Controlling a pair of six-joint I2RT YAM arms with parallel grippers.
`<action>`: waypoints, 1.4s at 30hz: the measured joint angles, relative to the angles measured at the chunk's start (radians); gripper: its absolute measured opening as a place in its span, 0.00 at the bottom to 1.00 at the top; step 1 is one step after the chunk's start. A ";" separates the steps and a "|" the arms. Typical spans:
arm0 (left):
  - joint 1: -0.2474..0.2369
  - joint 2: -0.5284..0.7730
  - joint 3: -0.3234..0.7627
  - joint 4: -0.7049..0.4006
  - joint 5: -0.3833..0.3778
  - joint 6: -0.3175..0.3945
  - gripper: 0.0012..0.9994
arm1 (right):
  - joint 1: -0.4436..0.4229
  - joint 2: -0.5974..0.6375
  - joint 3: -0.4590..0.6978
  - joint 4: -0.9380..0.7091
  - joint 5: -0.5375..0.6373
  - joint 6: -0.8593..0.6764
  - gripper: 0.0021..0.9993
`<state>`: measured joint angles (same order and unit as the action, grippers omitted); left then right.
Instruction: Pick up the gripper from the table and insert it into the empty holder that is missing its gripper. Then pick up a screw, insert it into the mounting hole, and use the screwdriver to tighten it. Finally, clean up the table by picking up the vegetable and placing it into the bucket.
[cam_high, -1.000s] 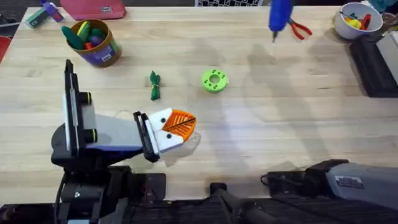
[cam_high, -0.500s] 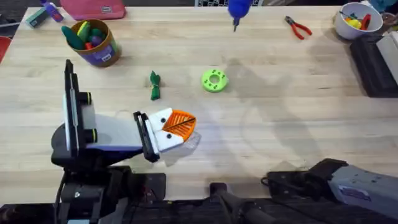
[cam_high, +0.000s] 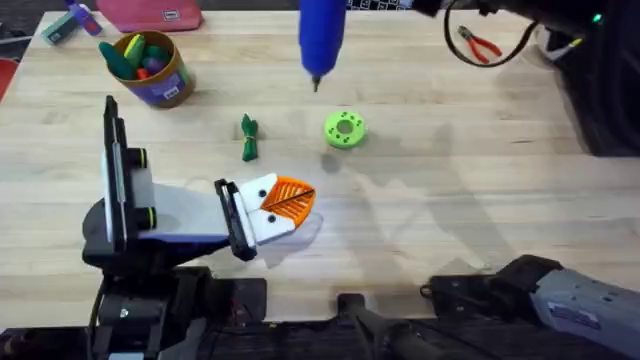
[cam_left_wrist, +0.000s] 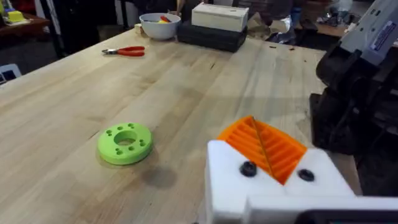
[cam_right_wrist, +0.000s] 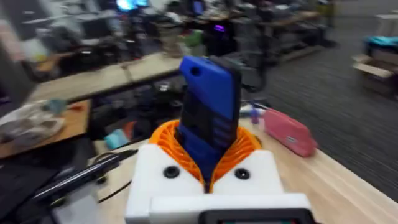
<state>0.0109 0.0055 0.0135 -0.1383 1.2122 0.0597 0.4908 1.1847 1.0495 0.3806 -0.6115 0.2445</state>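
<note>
The blue screwdriver (cam_high: 322, 35) hangs tip-down over the far middle of the table, just beyond the lime-green disc (cam_high: 345, 130). My right gripper (cam_right_wrist: 208, 149) is shut on the screwdriver (cam_right_wrist: 208, 118), with an orange finger on each side of the body. My left gripper (cam_high: 285, 203) rests low near the front left with its orange fingers (cam_left_wrist: 264, 149) pressed together and nothing between them. The dark-green vegetable (cam_high: 248, 137) lies beyond it on the table. The brown-gold bucket (cam_high: 152, 70) stands at the far left, holding toy pieces. The gripper and its holder are already joined on my left gripper; no loose screw is in view.
Red-handled pliers (cam_high: 482, 45) lie at the far right, and a white bowl (cam_left_wrist: 160, 25) stands behind them. My raised right arm (cam_high: 600, 80) shows dark over the right edge. A pink case (cam_high: 150, 12) sits at the back left. Bare wood spreads across the centre and right.
The screwdriver has travelled left along the far side, from above the pliers to just beyond the green disc. The right arm now looms over the upper right. The left arm has not moved.
</note>
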 joint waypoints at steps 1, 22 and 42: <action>0.000 0.000 0.000 0.000 0.000 0.000 0.01 | 0.001 0.000 -0.007 0.027 -0.043 0.009 0.02; 0.000 0.000 0.000 0.000 0.000 0.000 0.01 | 0.226 0.024 -0.056 0.176 -0.315 -0.062 0.02; 0.000 0.000 0.000 0.000 0.000 0.000 0.01 | 0.280 0.157 -0.176 0.540 -0.331 -0.004 0.02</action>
<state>0.0109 0.0055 0.0135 -0.1387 1.2125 0.0597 0.7704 1.3419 0.8738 0.9207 -0.9421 0.2401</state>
